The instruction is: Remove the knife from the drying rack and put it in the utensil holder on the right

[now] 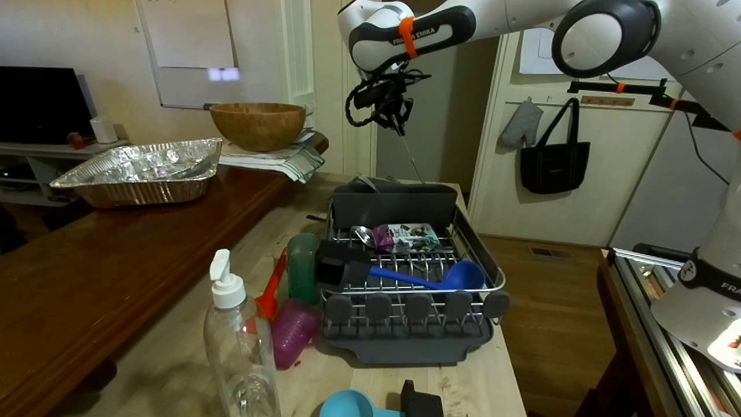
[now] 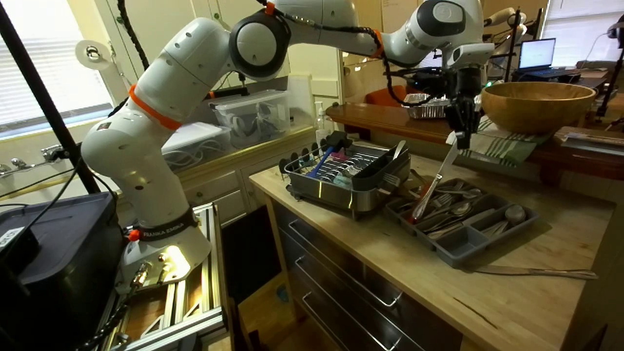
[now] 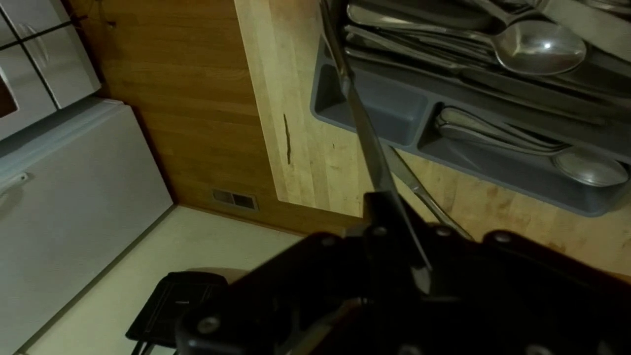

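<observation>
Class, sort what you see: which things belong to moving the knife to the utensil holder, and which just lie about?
Belongs to the job:
gripper
held knife
drying rack
grey utensil holder

Just lying about:
wooden bowl
foil tray
pump bottle
purple cup
loose knife

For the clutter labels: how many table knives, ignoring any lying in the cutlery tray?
2: a held table knife, blade in the tool, and a loose table knife on the countertop beside the cutlery tray. More may be hidden in the drying rack.
</observation>
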You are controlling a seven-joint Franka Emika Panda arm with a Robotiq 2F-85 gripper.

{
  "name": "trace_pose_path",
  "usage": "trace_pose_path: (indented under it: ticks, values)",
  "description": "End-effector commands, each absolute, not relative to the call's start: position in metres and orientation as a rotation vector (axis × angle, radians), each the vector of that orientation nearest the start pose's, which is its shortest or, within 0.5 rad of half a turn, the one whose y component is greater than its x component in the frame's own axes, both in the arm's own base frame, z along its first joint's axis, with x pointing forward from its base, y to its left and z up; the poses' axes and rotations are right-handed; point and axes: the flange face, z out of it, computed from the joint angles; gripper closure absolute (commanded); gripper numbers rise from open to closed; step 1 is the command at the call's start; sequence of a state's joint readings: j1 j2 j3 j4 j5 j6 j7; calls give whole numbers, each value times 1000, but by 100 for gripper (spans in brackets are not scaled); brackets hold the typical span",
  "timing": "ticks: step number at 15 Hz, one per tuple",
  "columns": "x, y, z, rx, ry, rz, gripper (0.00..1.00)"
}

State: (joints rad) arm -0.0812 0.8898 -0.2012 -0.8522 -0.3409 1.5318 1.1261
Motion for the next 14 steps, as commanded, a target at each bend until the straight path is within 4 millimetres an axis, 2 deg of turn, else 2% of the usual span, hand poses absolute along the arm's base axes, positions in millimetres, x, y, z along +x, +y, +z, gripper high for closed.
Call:
trace_pose_path:
  ticks: [1, 8, 9, 11, 12, 14]
  values:
    - [737, -199, 362, 2081, -1609, -33, 98]
    - [738, -203, 360, 2040, -1624, -11, 98]
    - [738, -203, 361, 2040, -1624, -7, 93]
    - [738, -203, 360, 2039, -1622, -9, 93]
    - [741, -200, 362, 2050, -1640, 20, 98]
    - [750, -198, 366, 2045, -1667, 118, 98]
